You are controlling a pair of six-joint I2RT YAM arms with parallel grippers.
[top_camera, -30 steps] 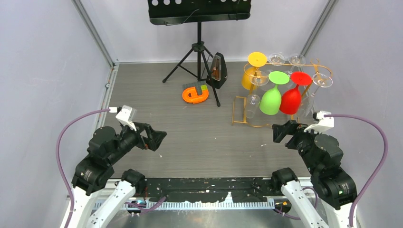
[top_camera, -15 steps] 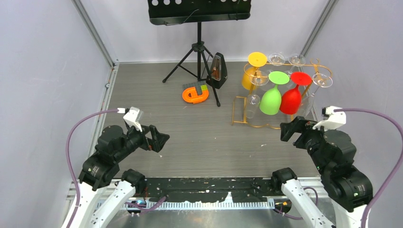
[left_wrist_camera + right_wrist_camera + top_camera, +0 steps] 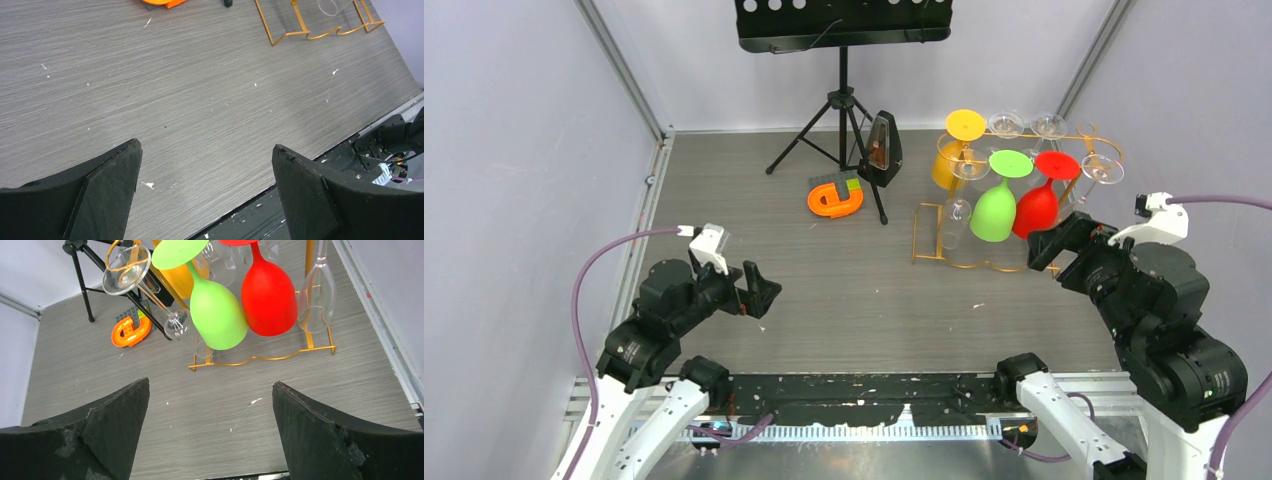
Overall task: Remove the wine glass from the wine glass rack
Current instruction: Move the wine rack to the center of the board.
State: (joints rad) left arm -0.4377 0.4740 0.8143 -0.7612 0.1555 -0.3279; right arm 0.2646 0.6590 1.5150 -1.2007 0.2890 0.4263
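Observation:
The gold wire wine glass rack (image 3: 921, 232) stands at the back right of the table, and several wine glasses hang upside down from it. Among them are a green one (image 3: 994, 212), a red one (image 3: 1035, 208), a yellow one (image 3: 951, 162) and clear ones (image 3: 1104, 168). My right gripper (image 3: 1058, 240) is open and empty just in front of the red glass, touching nothing. In the right wrist view the green glass (image 3: 216, 315), the red glass (image 3: 268, 296) and the rack's base wire (image 3: 260, 358) lie beyond the open gripper (image 3: 210, 385). My left gripper (image 3: 761, 288) hangs open over bare table (image 3: 206, 145).
A black tripod music stand (image 3: 844, 95) is at the back centre, with a dark metronome (image 3: 882, 150) and an orange toy (image 3: 834, 198) by its legs. Side walls with metal rails close in left and right. The table's front edge shows in the left wrist view (image 3: 300, 165).
My right arm has risen and swung right and forward, bringing its gripper close to the red glass. The left gripper has come down slightly. Both stay open.

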